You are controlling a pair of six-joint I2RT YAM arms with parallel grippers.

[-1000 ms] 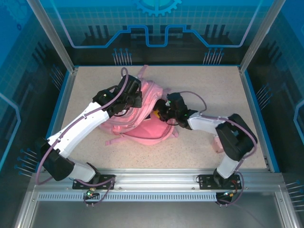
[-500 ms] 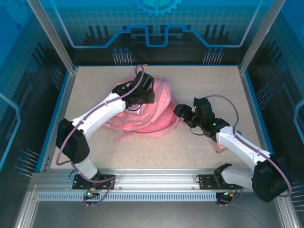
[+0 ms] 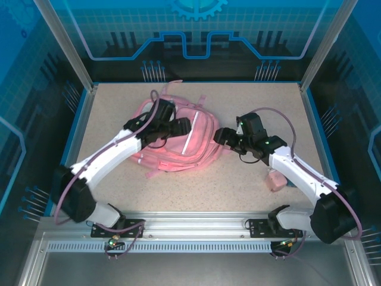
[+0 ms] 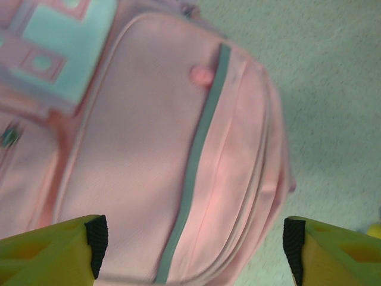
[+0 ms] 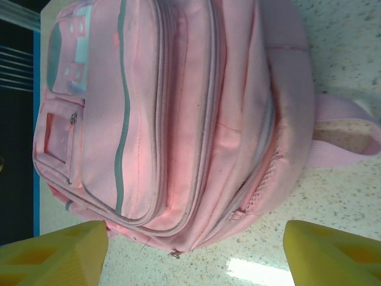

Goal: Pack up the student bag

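The student bag [image 3: 193, 143], a pink backpack, lies flat near the middle of the table, front side up, its pale stripe showing. My left gripper [image 3: 178, 126] hovers open over the bag's front pocket. In the left wrist view the bag [image 4: 149, 149] lies below the gripper [image 4: 195, 244], and nothing sits between the fingers. My right gripper [image 3: 219, 136] is open just off the bag's right edge. In the right wrist view the gripper [image 5: 196, 256] faces the bag's zipped pockets [image 5: 178, 119] across a strip of bare table, with a pink strap [image 5: 345, 131] looping out at the right.
A small pink item [image 3: 275, 179] lies on the table beside my right forearm. The speckled table [image 3: 262, 101] has blue raised edges and metal frame posts at its corners. Loose straps [image 3: 172, 89] trail from the bag's far side.
My left gripper has opened and let go of the bag, which now lies flat with its front up. My right gripper has drawn back to the right, off the bag, and opened a little wider.
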